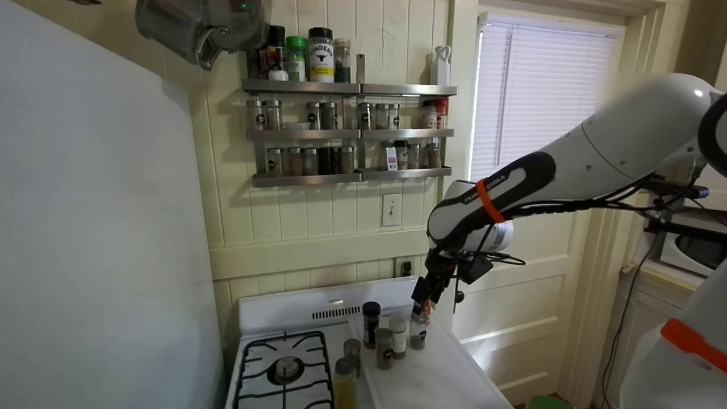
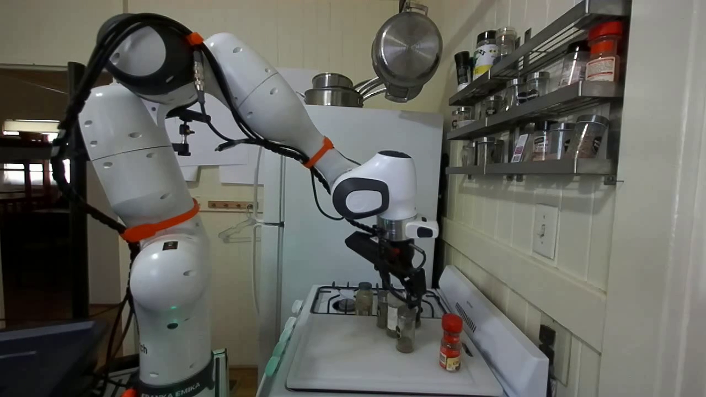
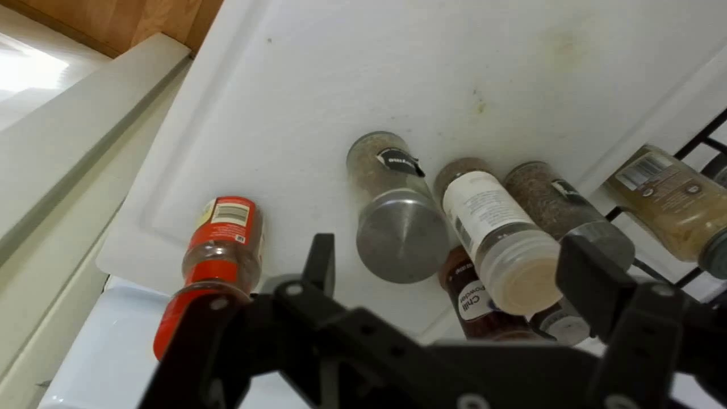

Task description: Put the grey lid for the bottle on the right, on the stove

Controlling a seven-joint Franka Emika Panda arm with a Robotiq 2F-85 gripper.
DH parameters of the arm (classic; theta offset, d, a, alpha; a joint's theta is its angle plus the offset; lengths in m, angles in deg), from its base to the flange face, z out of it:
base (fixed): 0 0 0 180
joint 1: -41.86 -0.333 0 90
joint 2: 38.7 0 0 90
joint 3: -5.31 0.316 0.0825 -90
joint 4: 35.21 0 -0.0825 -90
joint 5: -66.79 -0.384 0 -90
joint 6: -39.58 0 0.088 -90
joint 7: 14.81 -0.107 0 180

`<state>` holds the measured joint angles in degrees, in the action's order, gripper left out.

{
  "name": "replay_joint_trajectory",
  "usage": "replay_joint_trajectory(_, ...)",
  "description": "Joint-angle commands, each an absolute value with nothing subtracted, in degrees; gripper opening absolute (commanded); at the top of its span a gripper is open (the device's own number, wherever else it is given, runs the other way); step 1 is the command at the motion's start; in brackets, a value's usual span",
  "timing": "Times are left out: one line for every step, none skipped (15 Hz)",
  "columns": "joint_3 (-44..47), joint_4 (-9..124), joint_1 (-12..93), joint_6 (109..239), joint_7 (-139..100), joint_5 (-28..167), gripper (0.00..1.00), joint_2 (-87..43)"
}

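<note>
A clear spice bottle (image 3: 375,162) with a round grey metal lid (image 3: 402,241) on its top stands on the white board over the stove. The bottle also shows in both exterior views (image 1: 418,338) (image 2: 405,333). The stove (image 1: 335,304) is white with black burner grates (image 1: 284,363) and a raised back panel (image 2: 491,325). My gripper (image 3: 454,272) is open, with nothing held. Its fingers point down just above the bottles in both exterior views (image 1: 421,304) (image 2: 413,298). In the wrist view the grey lid lies between the fingers, nearer the left one.
A pale-topped bottle (image 3: 483,210), a chili powder bottle (image 3: 474,295) and another grey-lidded bottle (image 3: 551,199) crowd beside the lidded bottle. A red bottle (image 2: 450,344) stands near the back panel. A yellowish bottle (image 1: 345,383) stands by the grate. Spice shelves (image 1: 306,133) hang on the wall.
</note>
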<state>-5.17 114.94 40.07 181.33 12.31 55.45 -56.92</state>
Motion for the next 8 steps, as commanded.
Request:
replay_joint_trajectory(-6.68, 115.77, 38.91, 182.77, 16.43, 52.74, 0.96, -56.33)
replay_joint_trajectory(-6.76, 115.77, 38.97, 182.81, 16.87, 52.67, 0.94, -56.16)
replay_joint_trajectory(-6.89, 115.79, 39.0, 182.82, 17.37, 52.51, 0.89, -56.06)
replay_joint_trajectory(-6.96, 115.79, 39.06, 182.9, 17.57, 52.55, 0.87, -55.94)
replay_joint_trajectory(-7.08, 115.83, 39.03, 183.03, 18.07, 52.46, 0.87, -55.79)
replay_joint_trajectory(-7.19, 115.9, 39.06, 183.16, 18.41, 52.42, 0.94, -55.68)
replay_joint_trajectory(-7.33, 115.9, 39.08, 183.18, 18.81, 52.29, 0.98, -55.51)
replay_joint_trajectory(-7.42, 115.89, 39.17, 183.28, 19.08, 52.29, 1.0, -55.26)
